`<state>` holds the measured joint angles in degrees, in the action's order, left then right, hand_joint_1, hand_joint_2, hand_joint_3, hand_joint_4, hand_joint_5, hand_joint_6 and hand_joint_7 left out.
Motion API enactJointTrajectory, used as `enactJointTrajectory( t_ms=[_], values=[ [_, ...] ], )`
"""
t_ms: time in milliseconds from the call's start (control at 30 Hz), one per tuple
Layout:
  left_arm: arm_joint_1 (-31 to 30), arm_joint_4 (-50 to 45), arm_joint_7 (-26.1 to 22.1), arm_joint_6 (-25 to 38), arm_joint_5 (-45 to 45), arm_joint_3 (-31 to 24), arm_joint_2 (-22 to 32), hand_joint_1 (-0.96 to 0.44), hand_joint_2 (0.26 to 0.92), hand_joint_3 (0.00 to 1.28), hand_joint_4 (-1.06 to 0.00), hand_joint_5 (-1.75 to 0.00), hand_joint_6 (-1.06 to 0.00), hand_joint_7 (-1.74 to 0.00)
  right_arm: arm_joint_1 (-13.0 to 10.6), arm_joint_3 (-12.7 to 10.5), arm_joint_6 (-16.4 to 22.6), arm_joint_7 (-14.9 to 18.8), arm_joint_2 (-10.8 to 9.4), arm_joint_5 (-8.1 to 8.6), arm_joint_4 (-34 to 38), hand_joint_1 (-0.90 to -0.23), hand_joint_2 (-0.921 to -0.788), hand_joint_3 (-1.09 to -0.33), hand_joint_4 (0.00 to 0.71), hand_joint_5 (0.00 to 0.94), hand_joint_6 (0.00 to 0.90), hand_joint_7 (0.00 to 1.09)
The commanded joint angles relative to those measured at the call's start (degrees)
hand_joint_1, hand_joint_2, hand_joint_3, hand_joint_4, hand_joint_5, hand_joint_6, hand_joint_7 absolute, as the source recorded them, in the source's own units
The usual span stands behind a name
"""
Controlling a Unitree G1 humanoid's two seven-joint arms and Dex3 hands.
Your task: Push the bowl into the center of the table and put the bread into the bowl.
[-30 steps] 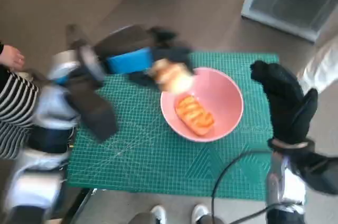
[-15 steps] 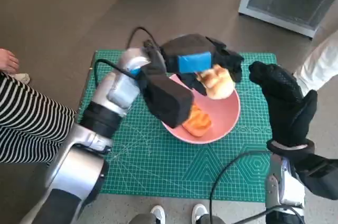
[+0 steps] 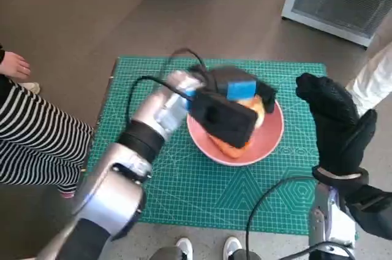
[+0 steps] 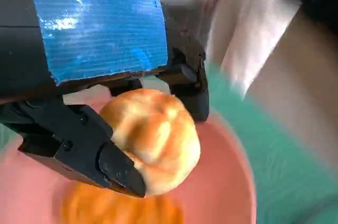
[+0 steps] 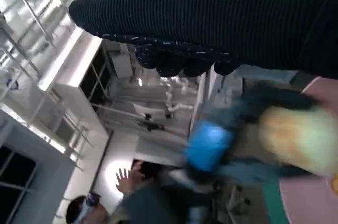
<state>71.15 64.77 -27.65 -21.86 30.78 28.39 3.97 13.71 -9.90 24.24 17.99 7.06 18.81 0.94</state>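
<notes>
head view: the round pink plastic bowl (image 3: pixel 269 140) sits on the green gridded cutting mat (image 3: pixel 184 186) covering the small table, a little to the right of the mat's middle and nearer the far edge than the near one. bare mat lies open on the left side and along the near edge; a narrower strip of mat remains between the bowl rim and the right edge. the left hand (image 3: pixel 236 97), black with blue tape over its back, is over the bowl and grasps the pale golden round bread roll (image 3: pixel 258 111), most of which is hidden by the hand and the black wrist camera block. an orange elongated bread piece (image 3: pixel 236 145) lies inside the bowl at the near side; only its end shows, so its long axis cannot be told. the right hand (image 3: pixel 335 125), in a black knitted glove, stands raised beside the bowl's right rim, apart from it, fingers upright and together — nothing held. a person in a striped garment (image 3: pixel 30 140) sits at the left of the table.

left wrist view: the roll is pinched between black fingers (image 4: pixel 113 163), above the pink bowl interior. the roll is near round, with no clear long axis.

right wrist view: the glove forms a dark band; the blurred left hand and roll appear above the bowl rim — detail unclear.
</notes>
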Motion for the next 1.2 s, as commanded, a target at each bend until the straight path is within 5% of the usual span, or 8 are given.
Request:
enactJointTrajectory(
  t_ms=[33,333,533,900,1200],
  values=[
    [0.46,-0.66,-1.05,0.43,-0.46,-0.30,0.10,-0.17,0.839,0.05,-0.15,-0.07,-0.29,-0.11,-1.59,-0.43,-0.65,-0.99,0.38,-1.26,-0.22,-0.684,-0.921,-0.665,0.116,0.002,0.031,0.49],
    [-1.46,-2.59,1.85,-1.30,0.38,-0.18,2.16,-0.32,0.844,0.02,-0.09,0.00,-0.26,-0.04,-0.83,-1.17,-0.06,-1.36,1.04,-1.90,0.19,-0.674,-0.921,-0.677,0.116,0.002,0.024,0.49],
    [-2.31,-4.18,-0.70,-1.17,-3.69,-3.83,4.30,-0.34,0.847,0.02,-0.05,0.00,-0.24,-0.02,0.05,-1.47,0.14,-1.61,1.46,-2.12,0.60,-0.675,-0.921,-0.686,0.117,0.002,0.020,0.48],
    [-9.86,-11.75,-7.60,-8.76,-23.81,-19.34,9.30,-0.37,0.852,0.01,-0.03,0.00,-0.22,-0.01,2.64,-1.99,-2.46,-2.68,2.85,-1.14,-1.24,-0.677,-0.921,-0.696,0.119,0.002,0.018,0.48],
    [-19.34,-23.11,-7.53,-10.65,-43.05,-31.65,5.47,-0.52,0.914,0.11,-0.07,-0.01,-0.26,-0.03,7.01,-1.73,-5.99,-4.20,3.45,-1.83,-3.44,-0.685,-0.921,-0.695,0.124,0.004,0.023,0.49]
  ],
)
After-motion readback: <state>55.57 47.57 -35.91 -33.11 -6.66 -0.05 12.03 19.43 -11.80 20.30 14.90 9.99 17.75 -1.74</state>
